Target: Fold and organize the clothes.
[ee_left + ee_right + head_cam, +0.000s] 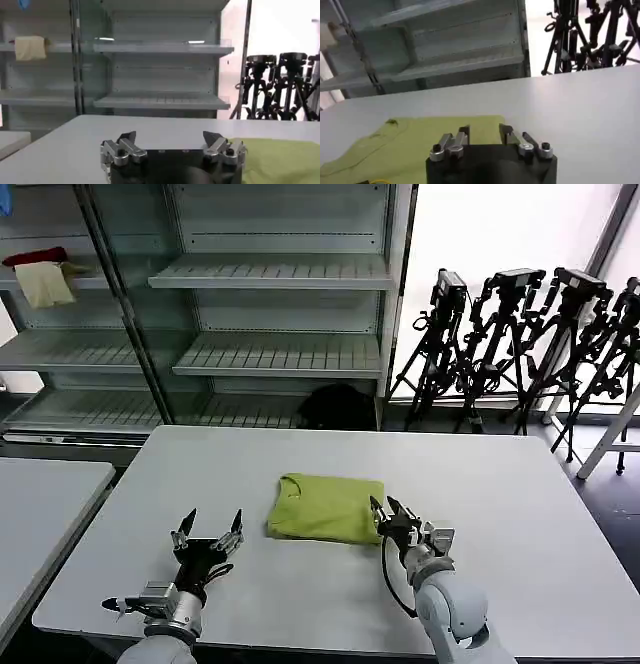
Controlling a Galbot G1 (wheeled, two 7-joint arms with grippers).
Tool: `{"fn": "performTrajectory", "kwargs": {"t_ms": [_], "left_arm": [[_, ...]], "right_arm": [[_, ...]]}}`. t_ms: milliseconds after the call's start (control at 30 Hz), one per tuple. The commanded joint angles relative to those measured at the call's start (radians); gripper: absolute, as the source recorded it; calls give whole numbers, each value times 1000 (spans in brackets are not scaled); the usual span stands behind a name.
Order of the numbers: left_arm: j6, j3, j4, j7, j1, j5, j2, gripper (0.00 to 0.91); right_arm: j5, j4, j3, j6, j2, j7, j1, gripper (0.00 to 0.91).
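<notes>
The lime yellow-green T-shirt (326, 507) lies folded into a compact rectangle at the middle of the white table (520, 484). My right gripper (386, 509) sits at the shirt's right front corner, fingers open with a narrow gap and nothing between them; in the right wrist view the shirt (415, 137) lies just beyond the right gripper (484, 131). My left gripper (210, 524) hovers wide open over bare table to the left of the shirt, a short gap away. In the left wrist view the left gripper (170, 137) is open and the shirt's edge (285, 160) lies off to one side.
Metal shelving (270, 274) stands behind the table, with a red cloth (35, 257) and a cream cloth (45, 284) on an upper left shelf. Black tripods (520, 344) crowd the back right. A second white table (40, 504) adjoins on the left.
</notes>
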Motion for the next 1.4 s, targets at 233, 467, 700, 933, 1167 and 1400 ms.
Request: {"fn": "performTrajectory", "kwargs": {"t_ms": [233, 467, 700, 933, 1167, 1400], "left_arm": [[-25, -96, 57, 68, -59, -33, 72, 907], [-28, -161, 54, 153, -61, -109, 149, 907], [-26, -201, 66, 149, -56, -128, 176, 907], [-28, -190, 66, 144, -34, -122, 157, 907], [-29, -187, 72, 144, -39, -117, 155, 907], [-34, -199, 78, 138, -33, -124, 154, 907]], "right_arm": [[-332, 39, 311, 280, -312, -156, -95, 907], [-241, -37, 398, 309, -345, -178, -127, 907], [-215, -31, 395, 278, -320, -173, -138, 907], [-218, -17, 411, 281, -317, -178, -177, 907], [-220, -6, 421, 285, -310, -163, -202, 907], [-211, -5, 430, 278, -309, -148, -207, 907]]}}
